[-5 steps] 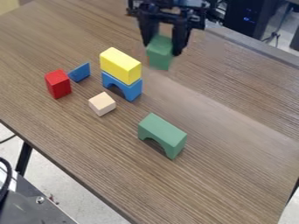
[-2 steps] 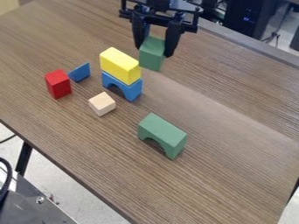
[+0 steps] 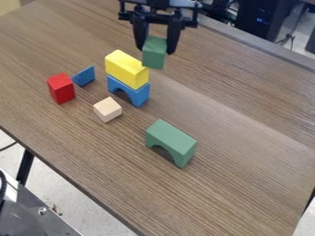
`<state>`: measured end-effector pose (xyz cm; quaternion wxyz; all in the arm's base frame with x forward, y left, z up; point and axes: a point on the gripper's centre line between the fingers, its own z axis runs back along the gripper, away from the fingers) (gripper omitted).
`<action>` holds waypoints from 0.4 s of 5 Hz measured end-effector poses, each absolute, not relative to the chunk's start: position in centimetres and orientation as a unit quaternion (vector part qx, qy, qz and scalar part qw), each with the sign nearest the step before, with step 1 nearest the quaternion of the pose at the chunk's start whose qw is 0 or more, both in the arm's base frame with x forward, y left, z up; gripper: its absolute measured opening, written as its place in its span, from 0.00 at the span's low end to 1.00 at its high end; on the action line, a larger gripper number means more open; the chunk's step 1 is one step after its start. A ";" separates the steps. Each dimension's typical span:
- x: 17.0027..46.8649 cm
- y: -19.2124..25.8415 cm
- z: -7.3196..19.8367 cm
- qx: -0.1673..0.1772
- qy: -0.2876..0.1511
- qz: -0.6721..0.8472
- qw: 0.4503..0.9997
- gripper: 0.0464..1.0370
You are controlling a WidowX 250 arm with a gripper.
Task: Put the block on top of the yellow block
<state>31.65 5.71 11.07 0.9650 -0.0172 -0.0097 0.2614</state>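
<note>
Brown wood-grain table [image 3: 240,184] stretches broadly from its near edge to the green arch [image 3: 171,141], with more surface running off to the right of the view. Beyond the arch sits a pale cube [image 3: 107,109], apart from its neighbours. Farther back, a red block [image 3: 61,88] stands near a small blue wedge [image 3: 84,76]; to their right, a yellow block [image 3: 126,69] lies lengthwise on a blue arch [image 3: 129,91]. Near the yellow block's right end, the gripper [image 3: 156,49] holds the green block [image 3: 153,56] aloft, fingers clamped on its sides, with the table's far edge behind.
</note>
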 end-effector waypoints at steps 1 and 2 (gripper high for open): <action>31.3 7.1 11.1 -0.021 -0.009 0.288 0.957 0.53; 31.0 8.3 11.1 -0.019 -0.007 0.341 0.940 0.53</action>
